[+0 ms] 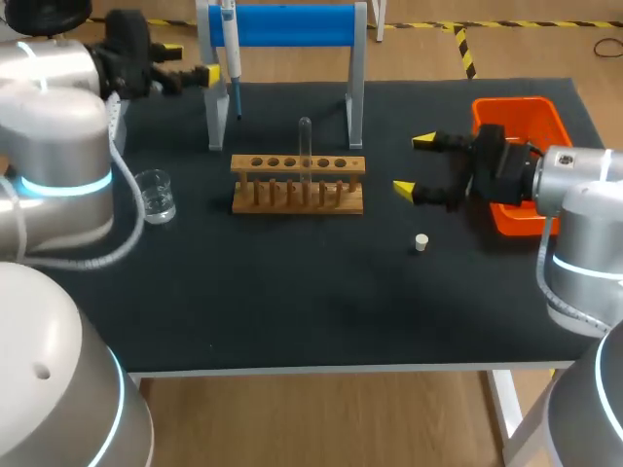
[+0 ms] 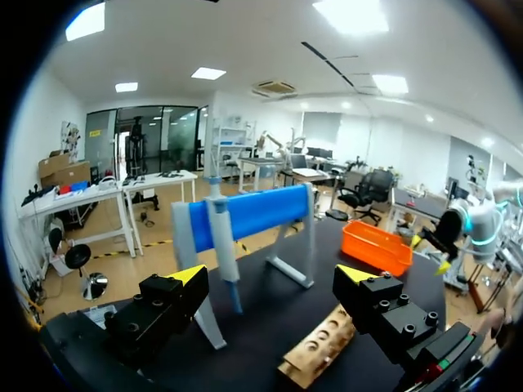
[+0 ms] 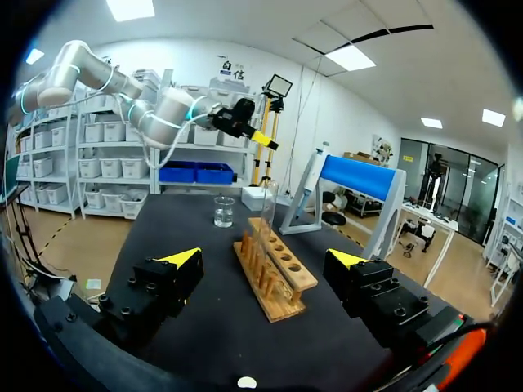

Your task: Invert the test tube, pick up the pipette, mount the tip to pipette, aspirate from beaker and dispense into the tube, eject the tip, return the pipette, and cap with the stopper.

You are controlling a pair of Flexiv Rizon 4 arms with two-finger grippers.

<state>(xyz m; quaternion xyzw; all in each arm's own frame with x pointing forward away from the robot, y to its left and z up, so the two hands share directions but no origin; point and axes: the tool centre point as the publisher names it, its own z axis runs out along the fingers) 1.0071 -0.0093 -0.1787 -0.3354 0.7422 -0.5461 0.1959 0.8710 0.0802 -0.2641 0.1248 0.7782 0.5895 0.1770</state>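
- the left gripper is hovering at the far left of the table, just beside the blue-barred stand; its yellow-tipped fingers are standing spread apart and holding nothing
- in the left wrist view the pipette is hanging ahead of that gripper, roughly between the lines of its two fingers but not touching them
- the pipette is hanging upright from the left end of the stand's blue bar, with its thin end pointing down at the table
- the right gripper is hanging over the right part of the table, next to the orange bin; its fingers are gaping wide with nothing between them, pointing towards the wooden rack
- the rack is sitting in the middle of the table, in front of the stand; it is showing a single row of round holes along its top
- the test tube is standing upright in one of the rack's middle holes, rising well above the rack; which end is up cannot be told
- the beaker, clear glass, is standing left of the rack and apart from it, near the left arm's cable
- the stopper, small and white, is lying on the table, nearer the front edge than the right gripper and apart from everything else; in the right wrist view it is showing just under that gripper
- the orange bin is resting at the table's right edge, partly hidden behind the right arm's wrist
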